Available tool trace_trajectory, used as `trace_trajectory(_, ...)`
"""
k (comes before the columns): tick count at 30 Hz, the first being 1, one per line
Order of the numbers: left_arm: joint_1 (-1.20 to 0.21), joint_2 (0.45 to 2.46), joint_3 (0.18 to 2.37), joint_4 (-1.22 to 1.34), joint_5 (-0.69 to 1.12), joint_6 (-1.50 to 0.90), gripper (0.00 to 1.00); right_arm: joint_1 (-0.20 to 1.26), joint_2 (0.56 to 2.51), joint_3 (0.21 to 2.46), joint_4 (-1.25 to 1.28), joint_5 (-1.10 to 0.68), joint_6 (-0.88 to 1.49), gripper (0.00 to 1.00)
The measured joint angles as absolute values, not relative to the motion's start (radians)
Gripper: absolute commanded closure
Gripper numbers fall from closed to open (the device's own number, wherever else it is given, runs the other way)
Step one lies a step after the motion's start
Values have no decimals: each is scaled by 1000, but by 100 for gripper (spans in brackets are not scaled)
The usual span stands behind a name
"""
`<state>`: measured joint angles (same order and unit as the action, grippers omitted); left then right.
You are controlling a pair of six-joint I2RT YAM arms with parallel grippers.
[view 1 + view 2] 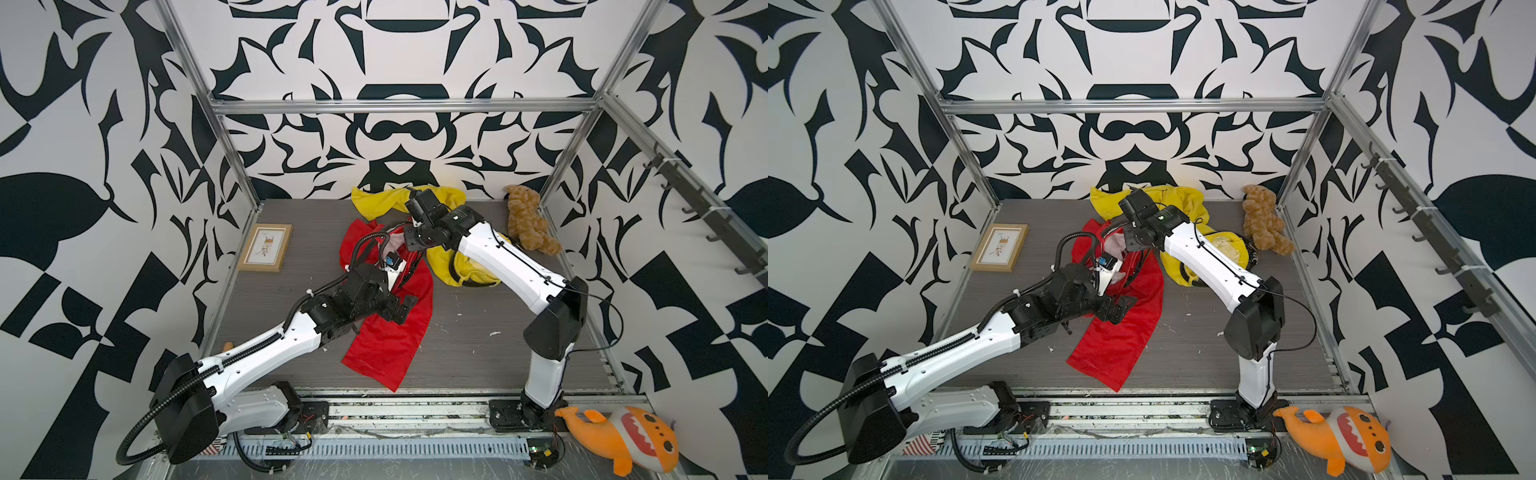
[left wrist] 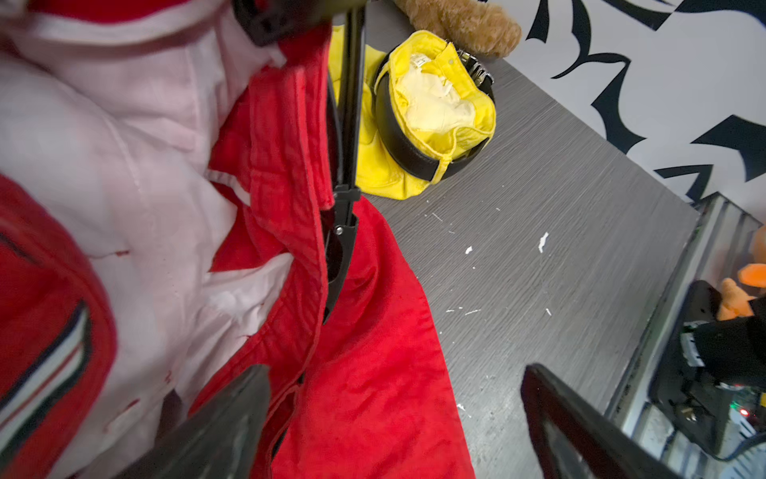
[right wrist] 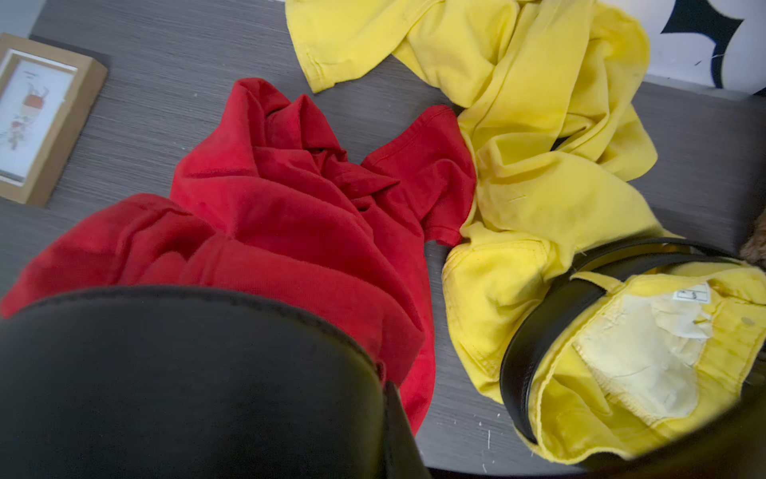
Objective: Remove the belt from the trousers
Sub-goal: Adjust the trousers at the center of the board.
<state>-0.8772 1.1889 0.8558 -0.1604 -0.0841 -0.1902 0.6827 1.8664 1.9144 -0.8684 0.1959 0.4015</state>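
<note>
Table (image 1: pixel 478 332): grey wood-grain, with white flecks scattered on it.

Red trousers (image 1: pixel 386 353): mid-table, one leg stretched toward the front edge. The waist is lifted and gaping, with pale pink lining showing. Striped trim (image 2: pixel 41 373) is seen in the left wrist view.

Yellow trousers (image 1: pixel 374 203): legs bunched against the back wall, touching the red pair. The waist end lies under the right arm's forearm, lining up.

Orange plush (image 1: pixel 623 440): off the table, beside the right arm's base.

Teddy (image 1: pixel 525 220): back right corner, just beside the yellow waist.

Frame (image 1: pixel 266 248): flat, back left, apart from the cloth.

Belt (image 2: pixel 348 124): black, drawn taut alongside the red waistband. Its wide leather face fills the near part of the right wrist view (image 3: pixel 186 373).

Second belt (image 2: pixel 398 137): black, looped round the yellow waist through the loops, buckle toward the teddy.

Left gripper (image 1: pixel 399 309): jaws spread wide, nothing between them. It hangs over the red leg just below the waist, and its fingers (image 2: pixel 224 427) straddle red cloth and bare table.

Right gripper (image 1: pixel 411 245): above the red waist, jaws pressed almost together, pinching the belt.
</note>
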Motion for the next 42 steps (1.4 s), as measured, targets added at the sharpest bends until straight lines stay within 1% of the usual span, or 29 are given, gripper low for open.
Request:
trace_trajectory(7,-874,1251,818,-65,-200,-150,1,682,1799,1916,-877,145,445,100)
trace_trajectory(10,-864,1311,815,-25,-223,-128,1,682,1774,1916,-879,133,459,100)
trace_trajectory(11,-857,1338,815,-14,-230,-122,2,682,1767,1916,-880,130,463,100)
trace_trajectory(12,-849,1363,814,-6,-238,-117,10,682,1758,1915,-880,127,467,100)
trace_trajectory(13,-841,1383,813,1,-246,-115,22,682,1751,1913,-880,125,469,100)
trace_trajectory(15,-821,1413,813,10,-263,-108,56,682,1728,1900,-879,118,473,100)
trace_trajectory(16,-812,1417,813,12,-262,-105,69,682,1720,1894,-878,117,473,100)
trace_trajectory(18,-797,1407,813,15,-252,-93,90,682,1704,1874,-878,121,472,100)
trace_trajectory(19,-792,1398,813,15,-244,-86,98,681,1699,1865,-878,125,471,100)
trace_trajectory(20,-783,1383,813,11,-226,-77,100,678,1692,1855,-877,128,468,100)
trace_trajectory(23,-751,1336,826,-43,-107,-33,100,646,1668,1820,-881,119,451,100)
trace_trajectory(25,-726,1333,875,-112,12,-13,100,604,1658,1805,-896,95,430,78)
trace_trajectory(26,-714,1340,909,-150,72,-4,100,578,1657,1802,-905,81,414,65)
trace_trajectory(27,-699,1352,948,-192,136,1,100,553,1657,1800,-910,73,396,54)
trace_trajectory(28,-686,1363,979,-228,187,5,100,529,1655,1798,-910,67,377,47)
trace_trajectory(29,-670,1378,1011,-266,242,8,100,510,1651,1794,-910,65,353,36)
trace_trajectory(30,-653,1396,1042,-302,297,7,100,496,1640,1781,-907,65,324,30)
trace_trajectory(31,-640,1410,1063,-333,337,6,100,487,1625,1766,-903,67,308,27)
trace_trajectory(32,-625,1420,1081,-359,374,3,100,481,1596,1735,-893,68,283,21)
trace_trajectory(34,-594,1427,1106,-408,424,-5,100,480,1522,1670,-884,68,259,16)
trace_trajectory(36,-553,1427,1142,-462,471,-14,100,485,1415,1599,-870,58,242,7)
trace_trajectory(38,-503,1431,1198,-518,519,-27,100,487,1306,1545,-857,35,242,1)
trace_trajectory(42,-409,1476,1376,-633,586,-44,100,490,1097,1462,-841,-35,250,1)
